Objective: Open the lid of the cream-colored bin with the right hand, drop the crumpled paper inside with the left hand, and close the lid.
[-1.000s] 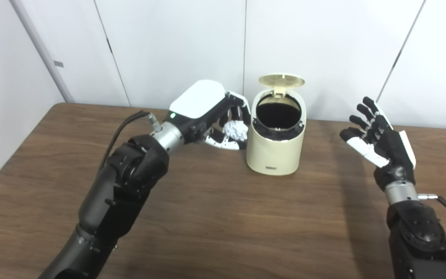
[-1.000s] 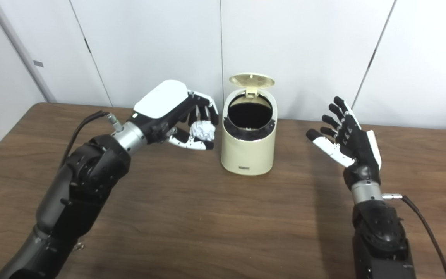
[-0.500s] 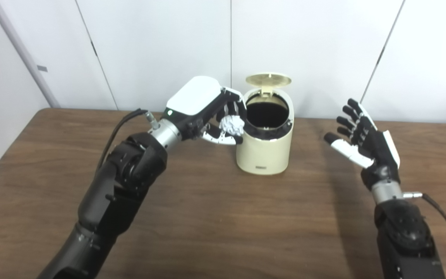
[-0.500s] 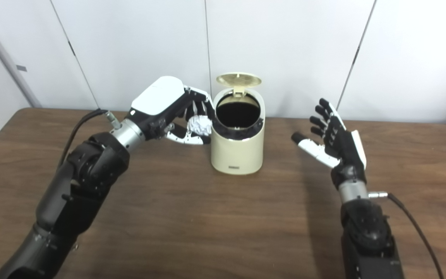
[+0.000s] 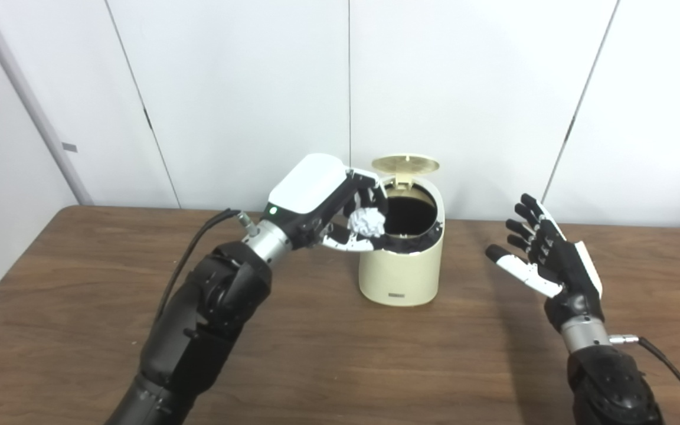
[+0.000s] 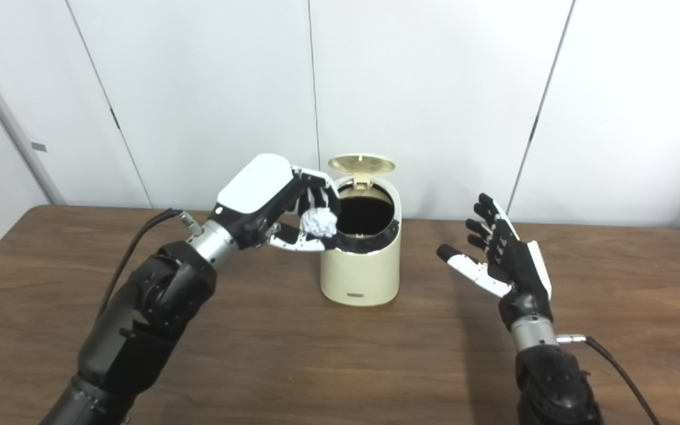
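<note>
The cream-colored bin (image 5: 400,271) stands on the brown table near the back wall. Its round lid (image 5: 405,163) is tipped up at the back, so the dark mouth shows. My left hand (image 5: 340,209) is shut on the crumpled paper (image 5: 367,222), a small white ball, and holds it at the bin's left rim, partly over the mouth. My right hand (image 5: 543,260) hovers to the right of the bin, apart from it, palm toward it, fingers spread and holding nothing.
The wooden table (image 5: 340,360) stretches wide in front of the bin and to both sides. White wall panels (image 5: 245,88) stand close behind the bin. A cable (image 5: 198,245) loops off my left forearm; another cable (image 6: 617,366) runs from my right wrist.
The camera has tilted up, so everything sits lower in the picture. My left hand has carried the paper right and up, from beside the bin to its rim. The right hand has stayed open.
</note>
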Controlling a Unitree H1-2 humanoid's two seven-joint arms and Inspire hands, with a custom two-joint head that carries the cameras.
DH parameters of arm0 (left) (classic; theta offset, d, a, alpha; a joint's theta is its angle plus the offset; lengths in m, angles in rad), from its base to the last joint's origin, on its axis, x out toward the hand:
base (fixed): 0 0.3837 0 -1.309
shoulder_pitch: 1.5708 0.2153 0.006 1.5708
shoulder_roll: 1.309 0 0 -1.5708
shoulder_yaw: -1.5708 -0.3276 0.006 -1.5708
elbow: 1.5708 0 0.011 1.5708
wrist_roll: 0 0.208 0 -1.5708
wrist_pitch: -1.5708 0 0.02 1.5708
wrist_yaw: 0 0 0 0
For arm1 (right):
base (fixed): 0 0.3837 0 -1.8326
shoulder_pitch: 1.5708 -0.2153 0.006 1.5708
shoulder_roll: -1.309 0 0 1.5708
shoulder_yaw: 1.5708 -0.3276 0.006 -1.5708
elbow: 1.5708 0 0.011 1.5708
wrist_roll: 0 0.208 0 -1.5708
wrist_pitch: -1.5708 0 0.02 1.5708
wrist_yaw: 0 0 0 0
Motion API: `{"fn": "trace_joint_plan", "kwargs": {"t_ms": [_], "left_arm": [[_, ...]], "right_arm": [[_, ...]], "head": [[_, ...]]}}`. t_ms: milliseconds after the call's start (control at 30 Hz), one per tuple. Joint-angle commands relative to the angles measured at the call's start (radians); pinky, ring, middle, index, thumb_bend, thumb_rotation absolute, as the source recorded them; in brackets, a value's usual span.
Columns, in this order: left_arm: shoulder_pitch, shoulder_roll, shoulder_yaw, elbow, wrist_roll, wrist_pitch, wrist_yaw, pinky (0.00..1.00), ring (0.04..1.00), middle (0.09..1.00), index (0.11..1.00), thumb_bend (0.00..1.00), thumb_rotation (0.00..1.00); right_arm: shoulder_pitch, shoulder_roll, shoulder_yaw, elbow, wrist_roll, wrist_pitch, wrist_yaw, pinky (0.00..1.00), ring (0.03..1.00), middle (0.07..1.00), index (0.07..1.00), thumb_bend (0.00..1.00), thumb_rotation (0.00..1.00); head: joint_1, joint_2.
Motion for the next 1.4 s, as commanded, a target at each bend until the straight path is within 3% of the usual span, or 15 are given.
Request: {"fn": "trace_joint_plan", "kwargs": {"t_ms": [0, 567, 767, 1033, 1367], "left_arm": [[-0.061, -0.008, 0.004, -0.001, 0.003, -0.005, 0.039, 0.29, 0.36, 0.468, 0.549, 0.49, 0.0], [-0.087, -0.043, -0.05, 0.083, 0.087, -0.022, 0.154, 0.27, 0.351, 0.469, 0.553, 0.49, 0.0], [-0.086, -0.062, -0.082, 0.144, 0.185, -0.027, 0.275, 0.24, 0.336, 0.453, 0.545, 0.49, 0.0], [-0.1, -0.071, -0.143, 0.262, 0.287, -0.042, 0.439, 0.29, 0.366, 0.446, 0.541, 0.5, 0.0], [-0.126, -0.063, -0.206, 0.364, 0.358, -0.024, 0.545, 0.29, 0.365, 0.451, 0.541, 0.5, 0.0]], "right_arm": [[-0.032, -0.008, 0.0, -0.023, -0.008, -0.054, -0.007, 0.83, 0.865, 0.922, 0.926, 0.73, 0.35], [-0.019, -0.003, -0.003, -0.037, -0.001, -0.051, -0.004, 0.81, 0.877, 0.93, 0.923, 0.73, 0.34], [-0.018, -0.001, -0.004, -0.038, 0.006, -0.048, -0.002, 0.82, 0.879, 0.932, 0.924, 0.73, 0.33], [-0.013, -0.003, -0.005, -0.056, 0.001, -0.038, -0.005, 0.84, 0.884, 0.93, 0.923, 0.74, 0.35], [-0.008, -0.01, -0.007, -0.055, -0.001, -0.046, -0.002, 0.82, 0.868, 0.924, 0.927, 0.74, 0.35]], "head": [[-0.001, 0.001], [-0.008, 0.008], [-0.009, 0.011], [-0.014, 0.017], [-0.016, 0.022]]}}
